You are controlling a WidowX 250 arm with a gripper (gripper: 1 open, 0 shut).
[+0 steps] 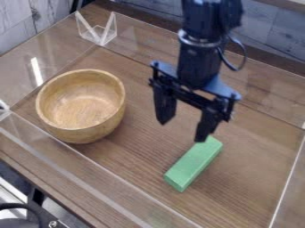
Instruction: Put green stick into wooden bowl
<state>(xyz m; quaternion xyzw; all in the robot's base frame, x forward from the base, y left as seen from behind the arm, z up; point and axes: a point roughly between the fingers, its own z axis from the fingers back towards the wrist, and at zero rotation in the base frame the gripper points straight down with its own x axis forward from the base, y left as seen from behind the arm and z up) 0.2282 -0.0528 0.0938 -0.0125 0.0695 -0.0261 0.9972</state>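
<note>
Green stick (pixel 194 166) lies flat on the wooden table (pixel 131 156), well apart from the empty wooden bowl (pixel 81 106), as the gripper (pixel 186 123), fingers spread wide and holding nothing, hangs apparently just above its far end, seemingly positioned to grasp.

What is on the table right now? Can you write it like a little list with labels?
surface: dark wooden table with clear plastic walls
stick: flat bright green rectangular stick, lying on the table, front right
bowl: round light tan wooden bowl, at left, nothing in it
end effector: black end effector, open, pointing down, just above the stick's far end, holding nothing
task state: stick not yet picked up
</note>
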